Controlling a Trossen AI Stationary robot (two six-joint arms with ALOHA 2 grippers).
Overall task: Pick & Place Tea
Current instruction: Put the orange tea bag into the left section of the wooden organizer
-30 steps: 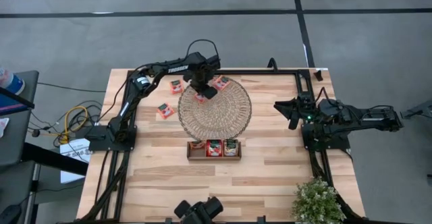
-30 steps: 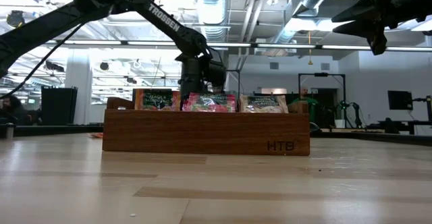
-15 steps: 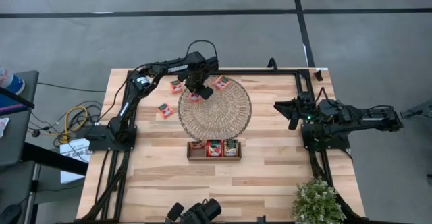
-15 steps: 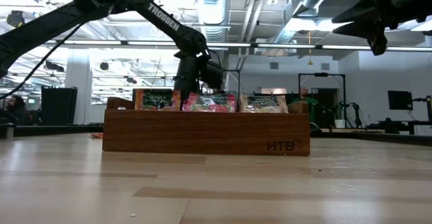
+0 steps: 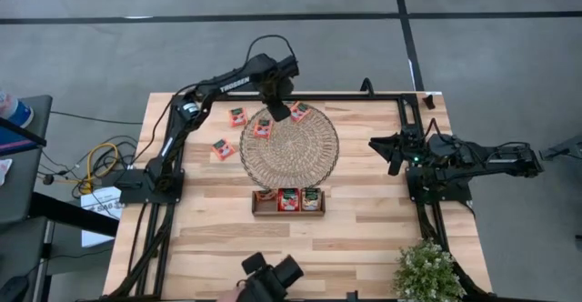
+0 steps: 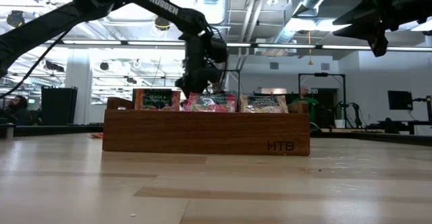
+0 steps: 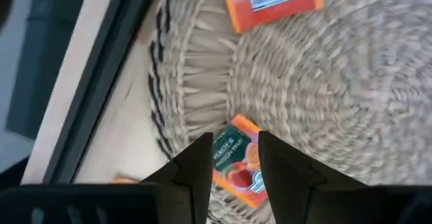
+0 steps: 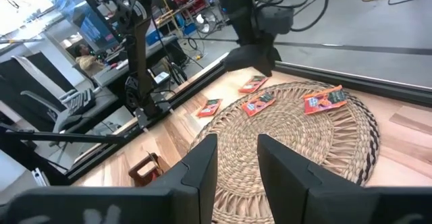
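Red-orange tea sachets lie flat: one point(image 5: 262, 127) on the round woven mat point(image 5: 296, 161), one point(image 5: 297, 111) at the mat's far rim, two on the bare table point(image 5: 237, 116) point(image 5: 223, 148). More stand in the wooden tray point(image 5: 288, 211). My left gripper point(image 5: 279, 110) hangs open above the mat's far part. In its wrist view the sachet point(image 7: 236, 173) on the mat point(image 7: 337, 102) shows below and between the fingers of the gripper point(image 7: 235, 143). My right gripper point(image 5: 394, 152) waits slightly open above the table's right side.
A black frame rail point(image 5: 364, 96) runs along the table's far edge just behind the left gripper. A potted plant point(image 5: 426, 270) stands at the near right corner. A dark device point(image 5: 270, 277) sits at the near edge. The tray point(image 6: 202, 133) lies near the mat's near rim.
My left gripper has risen from low over the mat's far-left part, first shifting slightly left, then moving up and toward the far edge. The sachet it hovered over now lies uncovered on the mat. The right arm kept still.
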